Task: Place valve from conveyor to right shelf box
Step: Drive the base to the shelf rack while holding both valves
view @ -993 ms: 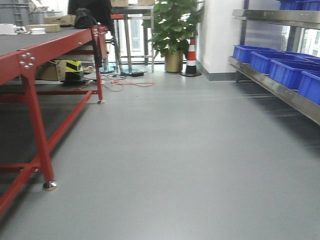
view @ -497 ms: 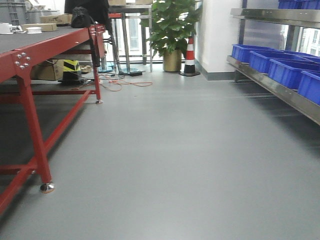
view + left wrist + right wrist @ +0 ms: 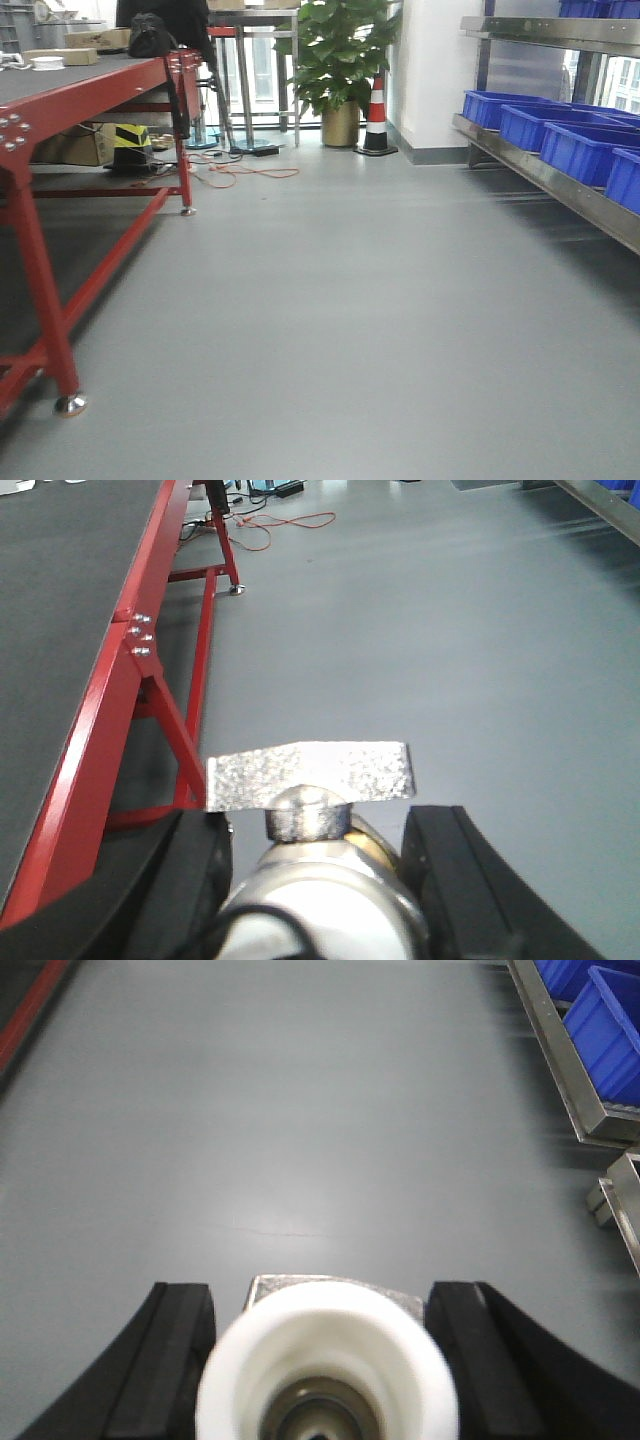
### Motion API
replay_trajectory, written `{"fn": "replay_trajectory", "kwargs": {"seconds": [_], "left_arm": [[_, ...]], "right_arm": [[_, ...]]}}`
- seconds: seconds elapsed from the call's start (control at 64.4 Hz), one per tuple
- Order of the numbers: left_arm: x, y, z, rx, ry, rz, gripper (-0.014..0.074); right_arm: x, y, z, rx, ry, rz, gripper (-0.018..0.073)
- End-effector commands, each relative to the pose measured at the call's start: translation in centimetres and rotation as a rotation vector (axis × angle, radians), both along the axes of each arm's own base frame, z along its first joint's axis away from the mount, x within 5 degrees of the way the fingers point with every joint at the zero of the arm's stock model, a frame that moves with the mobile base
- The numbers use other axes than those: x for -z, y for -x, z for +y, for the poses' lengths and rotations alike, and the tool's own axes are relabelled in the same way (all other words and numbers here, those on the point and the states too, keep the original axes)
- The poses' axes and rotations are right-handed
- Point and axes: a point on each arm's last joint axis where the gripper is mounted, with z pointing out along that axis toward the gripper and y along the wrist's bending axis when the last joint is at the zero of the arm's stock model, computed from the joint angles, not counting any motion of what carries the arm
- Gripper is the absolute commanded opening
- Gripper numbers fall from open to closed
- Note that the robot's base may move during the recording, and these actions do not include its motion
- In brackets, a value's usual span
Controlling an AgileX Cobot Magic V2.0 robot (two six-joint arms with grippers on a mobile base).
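Two arms each have something between their jaws. The left gripper (image 3: 322, 820) is closed on the valve (image 3: 320, 880). Its black jaws press on both sides of the shiny rounded metal body, and the flat, rough silver handle lies crosswise above the stem at the far end. The valve is off the conveyor (image 3: 60, 620), whose dark woven belt runs along the left of that wrist view on a red frame (image 3: 150, 695). It hangs over the light grey floor (image 3: 350, 320), just right of the frame.

The right gripper (image 3: 318, 1295) clasps a round white-rimmed piece (image 3: 325, 1370) with a metal centre and a flat bit of metal behind it. The jaws sit tight against its left and right sides. It is seen end-on and blurred, so whether it is another valve cannot be told.

In the front view the conveyor stands at the left. At the right the steel shelf (image 3: 560, 185) carries a row of blue boxes (image 3: 585, 150), all well apart from the belt across the floor. At the far end stand a potted plant (image 3: 340, 50) and a traffic cone (image 3: 377, 115) beside it. An orange cable (image 3: 240, 172) lies on the floor near the conveyor's far leg.
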Motion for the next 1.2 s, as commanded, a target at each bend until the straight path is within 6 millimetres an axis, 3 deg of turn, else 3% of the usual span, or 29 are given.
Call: {"fn": "replay_trajectory", "kwargs": {"seconds": [0.0, 1.18], "left_arm": [[-0.88, 0.29, -0.18, 0.006, 0.003, -0.073, -0.0111], [-0.88, 0.29, -0.18, 0.006, 0.003, -0.073, -0.0111]], "right_arm": [[-1.32, 0.26, -0.19, 0.012, 0.005, -0.097, -0.0154], [-1.57, 0.15, -0.2, 0.015, 0.002, -0.128, -0.0154]]}}
